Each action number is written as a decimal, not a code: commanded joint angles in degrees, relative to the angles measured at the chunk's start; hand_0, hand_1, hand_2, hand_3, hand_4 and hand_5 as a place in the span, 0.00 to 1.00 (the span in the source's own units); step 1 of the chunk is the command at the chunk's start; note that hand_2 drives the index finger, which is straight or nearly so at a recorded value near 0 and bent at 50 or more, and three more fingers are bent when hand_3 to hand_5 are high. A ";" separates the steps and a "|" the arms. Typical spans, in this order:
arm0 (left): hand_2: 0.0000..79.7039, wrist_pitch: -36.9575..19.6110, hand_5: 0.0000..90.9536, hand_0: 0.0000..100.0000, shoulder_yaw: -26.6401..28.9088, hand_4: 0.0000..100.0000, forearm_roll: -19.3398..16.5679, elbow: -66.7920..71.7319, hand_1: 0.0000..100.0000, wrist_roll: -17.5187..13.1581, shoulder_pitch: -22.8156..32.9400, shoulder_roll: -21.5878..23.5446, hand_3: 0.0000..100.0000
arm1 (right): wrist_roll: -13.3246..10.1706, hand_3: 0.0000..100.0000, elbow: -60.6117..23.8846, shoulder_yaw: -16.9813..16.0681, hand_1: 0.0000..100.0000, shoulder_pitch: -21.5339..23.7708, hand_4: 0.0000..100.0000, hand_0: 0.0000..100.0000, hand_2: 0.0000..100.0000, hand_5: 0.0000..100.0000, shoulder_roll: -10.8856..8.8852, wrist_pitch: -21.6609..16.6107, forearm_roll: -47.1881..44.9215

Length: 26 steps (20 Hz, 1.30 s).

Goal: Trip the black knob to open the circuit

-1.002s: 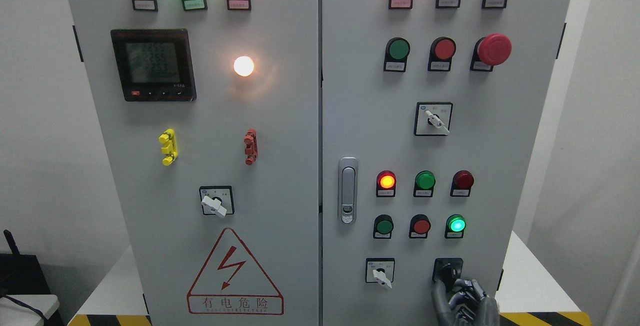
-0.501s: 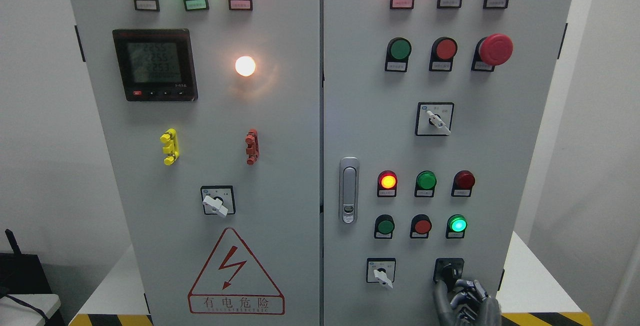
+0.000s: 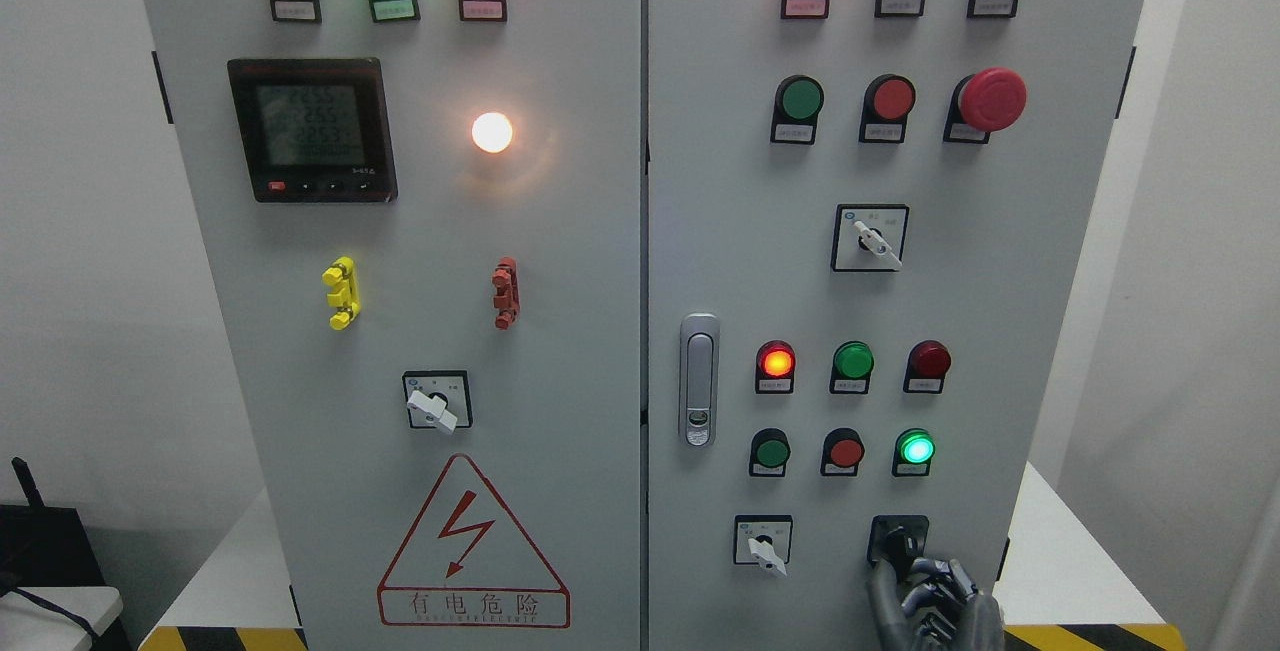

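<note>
A grey painted steel control cabinet (image 3: 560,261) with two doors fills the view, and we count four rotary switches on it: three with white levers and one black knob (image 3: 897,541), set at about five o'clock on the right door, in a square black plate. Our right hand (image 3: 930,603), dark and glossy with jointed fingers (image 3: 884,591), rises from the bottom edge at five o'clock; its fingertips reach up against the black knob, fingers curled around it in what looks like a grasp, though the contact itself is too small to make out fully.

At twelve o'clock across the top we count six round domed lamps: on the left door one amber, one green and one red, all lit; on the right door one lit red, one dark green, one dark red buzzer-type cap. Below sit a red mushroom-head stop button (image 3: 990,98), a square black digital meter (image 3: 311,129) at ten o'clock, one glowing white lamp (image 3: 491,132), one yellow and one red plastic clip, a chrome door latch (image 3: 698,379) and a red triangular shock-warning sticker (image 3: 472,549) at seven o'clock.
</note>
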 commanded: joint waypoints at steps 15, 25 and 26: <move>0.00 0.00 0.00 0.12 0.00 0.00 -1.85 0.00 0.39 -0.04 -0.44 -0.07 0.00 | -0.25 0.86 1.42 -0.78 0.77 -0.46 0.76 0.55 0.58 0.83 -0.04 0.00 0.61; 0.00 0.00 0.00 0.12 0.00 0.00 -1.93 0.00 0.39 -0.04 -0.44 0.01 0.00 | -0.34 0.84 1.86 -0.78 0.76 -0.64 0.74 0.52 0.56 0.81 -0.04 -0.18 0.61; 0.00 0.00 0.00 0.12 0.00 0.00 -1.93 0.00 0.39 -0.04 -0.44 0.01 0.00 | -0.34 0.84 1.95 -0.78 0.76 -0.64 0.74 0.51 0.56 0.81 -0.04 -0.18 0.61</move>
